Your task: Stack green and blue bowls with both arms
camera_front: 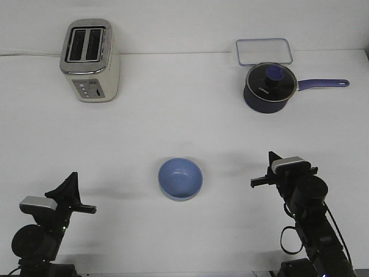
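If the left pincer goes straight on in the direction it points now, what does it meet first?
Probably nothing close: the left pincer points up and away over bare table, left of the blue bowl. Far ahead stands the toaster, though depth is unclear.

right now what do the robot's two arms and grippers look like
Both arms are slim, black and jointed. The left gripper and right gripper end in pointed black fingers, each with a small grey camera block behind. Black cables loop beside the right arm's base.

Toaster: cream and silver two-slot toaster (90, 60), upright at the desk's (184, 115) far edge.
Saucepan: dark navy lidded saucepan with purple handle (270, 88), well right of the toaster.
Container: clear rectangular blue-rimmed container (263, 51), just behind the saucepan.
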Robot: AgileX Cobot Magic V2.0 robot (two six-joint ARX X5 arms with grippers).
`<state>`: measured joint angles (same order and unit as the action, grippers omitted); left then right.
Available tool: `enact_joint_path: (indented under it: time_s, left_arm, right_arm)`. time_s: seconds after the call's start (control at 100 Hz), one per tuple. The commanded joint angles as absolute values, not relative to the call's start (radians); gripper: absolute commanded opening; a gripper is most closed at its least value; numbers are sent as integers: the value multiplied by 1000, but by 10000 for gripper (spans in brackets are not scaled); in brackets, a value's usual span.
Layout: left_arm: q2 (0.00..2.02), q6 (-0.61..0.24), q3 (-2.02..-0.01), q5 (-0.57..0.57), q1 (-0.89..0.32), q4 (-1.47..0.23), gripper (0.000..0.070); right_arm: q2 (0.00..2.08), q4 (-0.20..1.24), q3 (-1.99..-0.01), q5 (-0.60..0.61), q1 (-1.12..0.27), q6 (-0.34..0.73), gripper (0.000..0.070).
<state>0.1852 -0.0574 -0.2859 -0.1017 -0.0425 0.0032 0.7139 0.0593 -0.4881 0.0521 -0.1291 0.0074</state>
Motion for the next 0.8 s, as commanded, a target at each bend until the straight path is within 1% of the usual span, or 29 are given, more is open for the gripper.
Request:
enact_joint_path:
  time_s: [0.0,0.16,0.3,0.64,0.79]
  left_arm:
    - [133,-41,-239,-97,-38,29,12]
    - [-2,-45,-124,-97,-38,32,12]
    - [3,-46,-83,-97,-38,59,12]
    - [3,-46,-14,-97,-38,187,12]
    - [3,-45,-14,-97,-38,189,12]
  right_arm:
    - [719,45,-495,52,-131,10,9]
    - [719,45,-495,52,-131,10,9]
    - [719,44,-495,52,-131,10,9]
    - [719,44,-496,52,-131,10,9]
    - [719,44,-496,52,-131,10,9]
